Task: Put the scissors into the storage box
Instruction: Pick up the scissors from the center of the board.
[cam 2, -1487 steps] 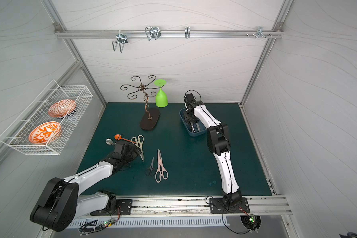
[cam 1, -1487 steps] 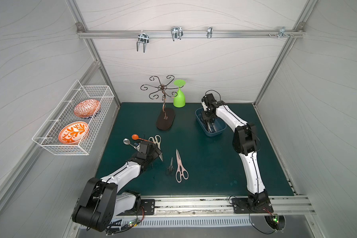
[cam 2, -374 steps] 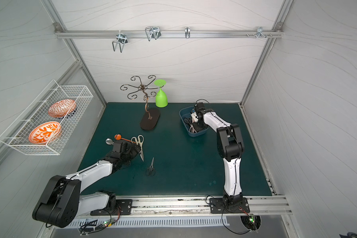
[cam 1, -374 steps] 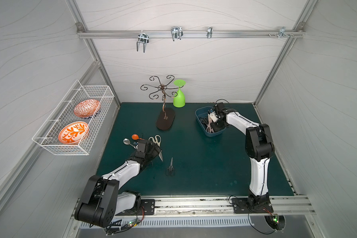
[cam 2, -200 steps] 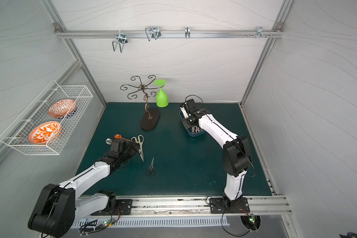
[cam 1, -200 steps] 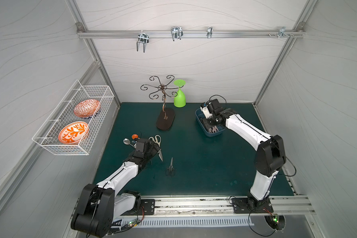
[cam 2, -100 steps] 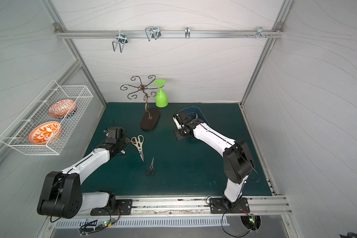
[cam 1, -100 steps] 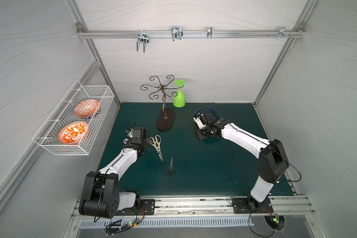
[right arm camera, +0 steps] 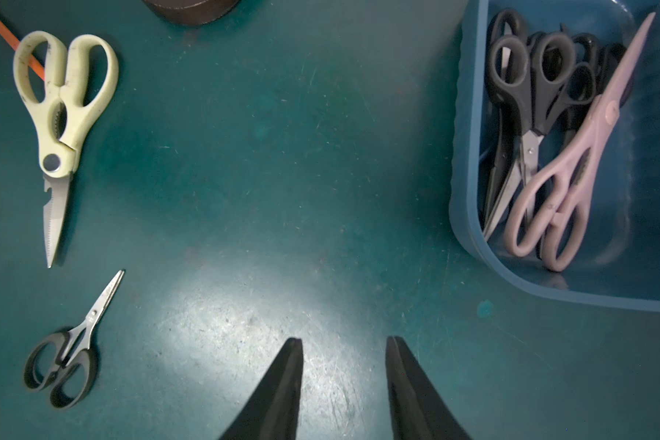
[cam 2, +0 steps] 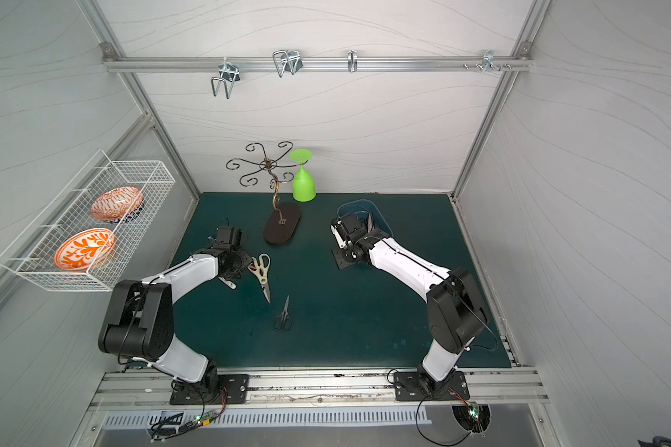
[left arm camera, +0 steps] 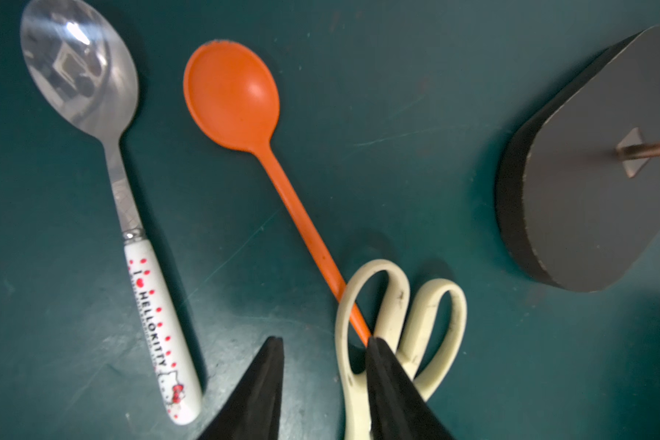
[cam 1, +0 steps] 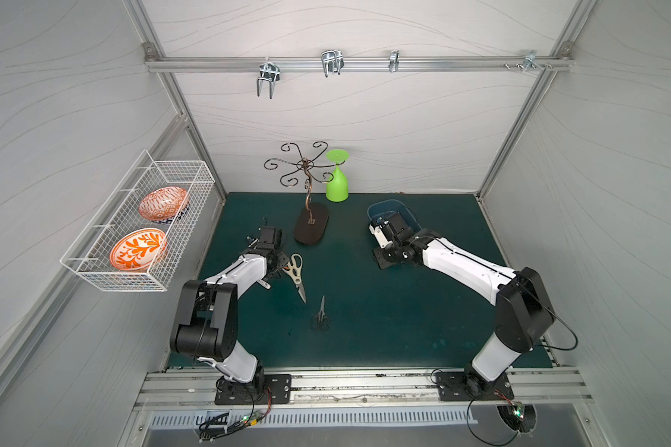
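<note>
Cream-white-handled shears lie on the green mat, and a small black-handled pair of scissors lies in front of them. My left gripper hangs open just above the shears' handle loops, gripping nothing. The blue storage box at the back right holds several black-handled scissors and pink shears. My right gripper is open and empty over bare mat, beside the box's left wall.
A metal spoon with a white handle and an orange spoon lie by the shears' handles. A dark oval stand base and a green glass stand behind. A white wire basket with bowls hangs on the left wall.
Over the last second my left arm moved back to the shears' handles and its jaws narrowed. My right arm left the box for the mat beside it. The pink shears, on the mat earlier, are in the box.
</note>
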Robot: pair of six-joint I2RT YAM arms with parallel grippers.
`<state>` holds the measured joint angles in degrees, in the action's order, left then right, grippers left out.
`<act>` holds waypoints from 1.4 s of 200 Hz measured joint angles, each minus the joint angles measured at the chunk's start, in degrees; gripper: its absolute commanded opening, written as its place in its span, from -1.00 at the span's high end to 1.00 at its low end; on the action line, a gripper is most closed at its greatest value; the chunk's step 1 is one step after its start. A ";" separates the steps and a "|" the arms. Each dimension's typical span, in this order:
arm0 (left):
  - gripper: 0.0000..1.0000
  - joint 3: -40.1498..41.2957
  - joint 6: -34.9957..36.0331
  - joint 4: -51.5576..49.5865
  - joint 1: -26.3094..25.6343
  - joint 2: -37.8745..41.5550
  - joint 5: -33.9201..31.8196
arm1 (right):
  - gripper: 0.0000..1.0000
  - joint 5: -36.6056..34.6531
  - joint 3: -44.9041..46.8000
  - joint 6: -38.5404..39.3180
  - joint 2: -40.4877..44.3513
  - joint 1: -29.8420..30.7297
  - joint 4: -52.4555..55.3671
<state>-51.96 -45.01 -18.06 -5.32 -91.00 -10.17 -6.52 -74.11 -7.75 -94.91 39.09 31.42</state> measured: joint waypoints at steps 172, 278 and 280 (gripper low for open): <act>0.30 -1.66 0.44 -0.11 -1.11 -7.19 2.54 | 0.18 2.51 4.04 -0.50 3.37 -4.74 -3.43; 0.49 -5.57 1.55 -0.90 -1.42 -10.62 2.62 | 0.18 2.49 4.04 -0.50 3.37 -5.35 -4.00; 0.49 -5.57 1.55 -0.90 -1.44 -10.62 2.62 | 0.19 2.49 4.04 -0.50 3.37 -5.40 -4.00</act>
<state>-57.54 -43.46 -18.96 -6.76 -101.62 -7.55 -4.03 -70.06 -8.25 -91.55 33.69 27.42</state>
